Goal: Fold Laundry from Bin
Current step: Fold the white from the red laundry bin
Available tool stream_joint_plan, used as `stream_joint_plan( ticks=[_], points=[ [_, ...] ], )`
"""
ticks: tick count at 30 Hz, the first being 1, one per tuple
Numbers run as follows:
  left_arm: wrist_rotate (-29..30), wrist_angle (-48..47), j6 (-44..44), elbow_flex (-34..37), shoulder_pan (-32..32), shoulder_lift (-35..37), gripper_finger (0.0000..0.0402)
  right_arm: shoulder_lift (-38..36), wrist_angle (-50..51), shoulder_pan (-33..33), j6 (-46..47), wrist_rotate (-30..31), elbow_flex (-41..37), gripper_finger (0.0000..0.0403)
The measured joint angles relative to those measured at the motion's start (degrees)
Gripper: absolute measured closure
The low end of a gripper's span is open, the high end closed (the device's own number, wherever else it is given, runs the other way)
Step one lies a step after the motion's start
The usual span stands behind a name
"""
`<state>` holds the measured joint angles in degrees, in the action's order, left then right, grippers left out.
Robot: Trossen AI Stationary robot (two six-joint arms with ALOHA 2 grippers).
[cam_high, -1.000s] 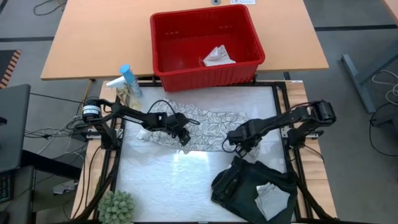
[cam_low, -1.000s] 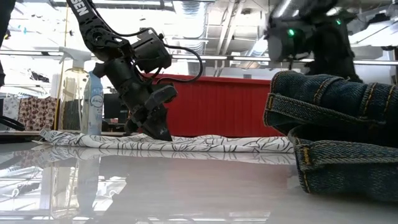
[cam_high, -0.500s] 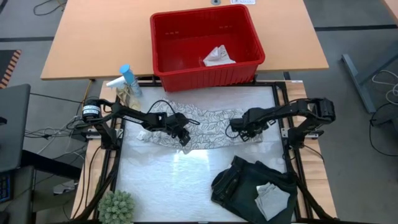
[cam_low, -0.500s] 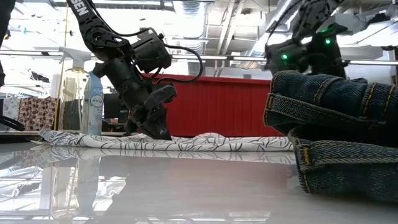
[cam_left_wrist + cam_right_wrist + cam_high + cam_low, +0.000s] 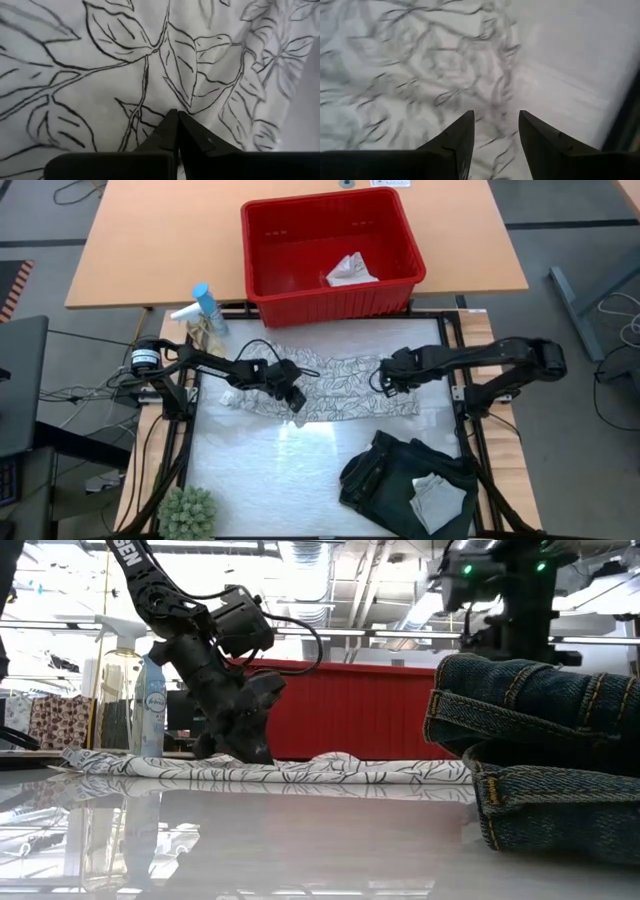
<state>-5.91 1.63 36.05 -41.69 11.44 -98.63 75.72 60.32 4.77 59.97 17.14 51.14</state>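
Nearest, at the lower right of the high view, we have the dark garment point(image 5: 400, 475) folded in a stack with a whitish cloth point(image 5: 438, 498) on it. Mid-frame, the leaf cloth point(image 5: 340, 378) lies flat, its long axis running left to right across the table. Our left gripper point(image 5: 296, 399) sits on its lower edge near the middle, fingers pressed together, apparently pinching a bit of the fabric. Our right gripper point(image 5: 386, 380) hangs over the cloth's right end, fingers spread and holding nothing; the cloth's edge lies right under its tips, so this arm is the nearer one to that end. Farthest, at top centre, the bin point(image 5: 270, 290) holds one more pale cloth point(image 5: 351, 271).
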Motion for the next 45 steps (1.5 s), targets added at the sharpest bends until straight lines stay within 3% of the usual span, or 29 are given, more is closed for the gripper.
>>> stream_joint_plan(
  ticks=[3, 8, 15, 18, 22, 27, 36, 41, 45],
  points=[
    [-1.3, 0.8, 0.7, -1.2, 0.2, 2.2, 0.0402, -1.0, -0.1, -5.0, 3.0, 0.0, -0.9, 0.0225],
    [-1.9, 2.5, -7.3, -5.7, -0.2, 7.2, 0.0402, -1.5, 0.3, -12.7, 9.7, 0.4, -3.4, 0.0225],
    [11.0, -10.9, -9.9, -9.5, -0.1, 9.1, 0.0402, -1.5, -5.0, -18.1, 15.0, 2.4, -7.6, 0.0225],
    [12.5, -15.4, -11.0, -9.4, 0.0, 7.8, 0.0402, -1.5, -10.6, -15.8, 11.5, 5.2, -8.3, 0.0229],
    [10.4, -15.2, -11.2, -9.4, 0.0, 6.3, 0.0401, -1.5, -23.5, -10.1, -1.3, 6.8, -8.3, 0.0244],
    [9.9, -14.6, -13.3, -9.4, 0.5, 3.7, 0.0402, 0.6, -34.2, -1.1, -14.1, 1.8, -8.2, 0.0263],
    [10.7, -13.8, -13.6, -9.6, 3.0, -1.9, 0.0402, 9.2, -40.6, 8.6, -23.9, -7.4, -8.3, 0.0329],
    [13.3, -14.5, -13.3, -9.6, 3.8, -2.1, 0.0402, 13.8, -39.8, 11.0, -24.0, -7.8, -8.3, 0.0384],
    [14.3, -17.4, -11.1, -9.7, 4.8, -2.0, 0.0402, 14.7, -39.0, 13.1, -24.0, -7.2, -8.1, 0.0383]
  ],
)
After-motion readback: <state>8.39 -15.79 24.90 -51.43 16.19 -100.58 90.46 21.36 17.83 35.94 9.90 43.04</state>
